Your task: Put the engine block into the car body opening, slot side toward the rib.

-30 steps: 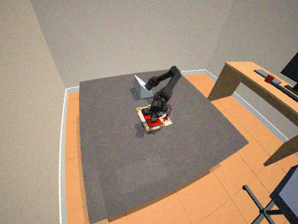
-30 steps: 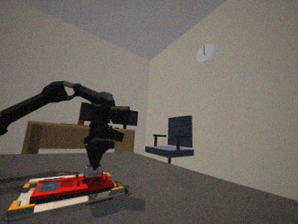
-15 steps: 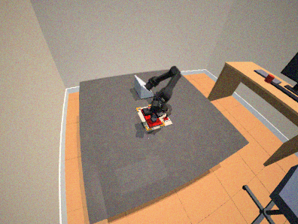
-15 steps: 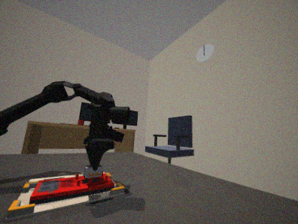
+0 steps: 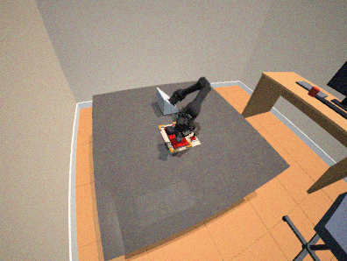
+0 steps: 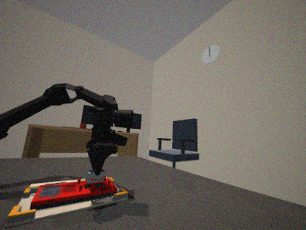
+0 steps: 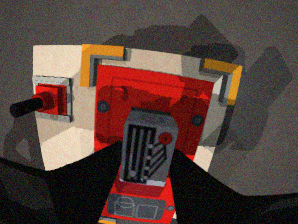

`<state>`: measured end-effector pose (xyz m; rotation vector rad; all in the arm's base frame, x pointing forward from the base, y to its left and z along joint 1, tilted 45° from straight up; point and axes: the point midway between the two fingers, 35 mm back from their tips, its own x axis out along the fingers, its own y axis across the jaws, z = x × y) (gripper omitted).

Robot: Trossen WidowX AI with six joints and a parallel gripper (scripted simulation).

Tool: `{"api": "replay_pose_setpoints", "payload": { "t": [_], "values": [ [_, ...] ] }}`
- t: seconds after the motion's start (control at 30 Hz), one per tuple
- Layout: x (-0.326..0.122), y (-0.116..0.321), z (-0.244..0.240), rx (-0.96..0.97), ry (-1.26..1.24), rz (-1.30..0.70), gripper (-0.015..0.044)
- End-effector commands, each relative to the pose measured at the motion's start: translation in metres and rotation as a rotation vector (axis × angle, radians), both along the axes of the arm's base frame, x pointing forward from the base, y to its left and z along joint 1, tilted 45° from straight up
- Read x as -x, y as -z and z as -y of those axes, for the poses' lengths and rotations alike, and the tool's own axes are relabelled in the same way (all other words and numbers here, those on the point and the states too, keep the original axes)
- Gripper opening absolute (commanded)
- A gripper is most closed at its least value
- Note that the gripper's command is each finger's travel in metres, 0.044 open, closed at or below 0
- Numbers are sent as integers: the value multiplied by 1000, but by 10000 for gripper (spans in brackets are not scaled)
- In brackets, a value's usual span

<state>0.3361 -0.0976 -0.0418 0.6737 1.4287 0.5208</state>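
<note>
Claw clamped on grey engine block, fingers on its two long sides. Block sits directly below claw, over the red car body, apparently at the opening. Judged rigid, light, smooth-faced; side grip suits it. Body rests on a white fixture plate on the counter.

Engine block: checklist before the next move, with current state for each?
1. Gripper shut on engine block: ok.
2. Block over the red car body: ok.
3. Block pushed all the way down: not ok, in the exterior view it stands proud of the body.
4. Slot side toward the rib: cannot tell.
5. Body sitting in its tray with orange corners: ok.
6. Fingers apart from the body: cannot tell.
</note>
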Motion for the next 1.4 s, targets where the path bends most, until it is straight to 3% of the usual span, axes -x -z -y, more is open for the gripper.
{"api": "replay_pose_setpoints", "payload": {
  "t": [0.0,1.37],
  "values": [
    [1,2,-1,-6,4,-6,159],
    [1,4,-4,-7,4,-6,159]
  ]
}}
